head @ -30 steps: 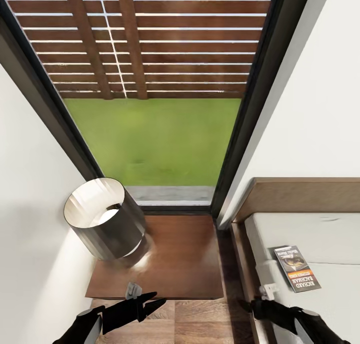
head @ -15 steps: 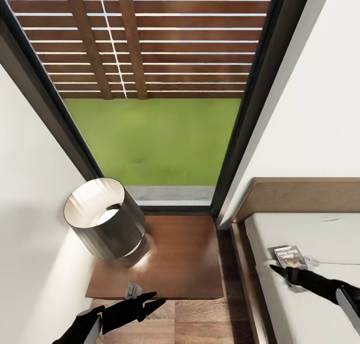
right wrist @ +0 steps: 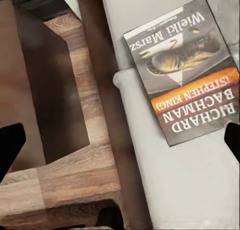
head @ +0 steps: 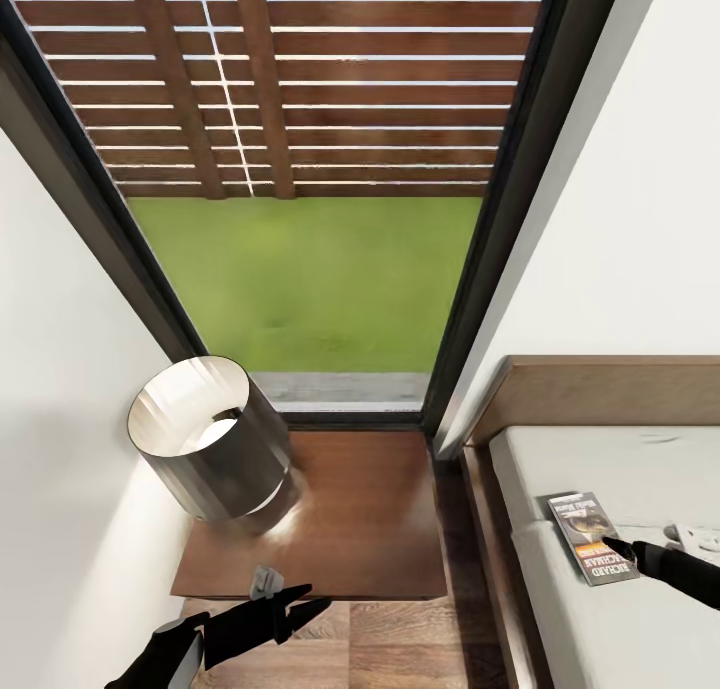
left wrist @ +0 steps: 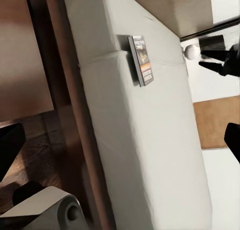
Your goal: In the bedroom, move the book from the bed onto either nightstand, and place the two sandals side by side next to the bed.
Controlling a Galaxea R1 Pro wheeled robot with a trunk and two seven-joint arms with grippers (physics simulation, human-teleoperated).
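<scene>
Book flat on bed near mattress edge, nightstand side. We position right claw just beside book; jaw state unclear. Left claw idle before nightstand, wide open, empty. Lamp occupies nightstand's far-left corner.

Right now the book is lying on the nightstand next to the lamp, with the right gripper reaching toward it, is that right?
Not quite. The book is lying on the bed, on the mattress near its edge, not on the nightstand. The head view shows this; the lamp stands on the nightstand. The right gripper is indeed reaching toward the book.
</scene>
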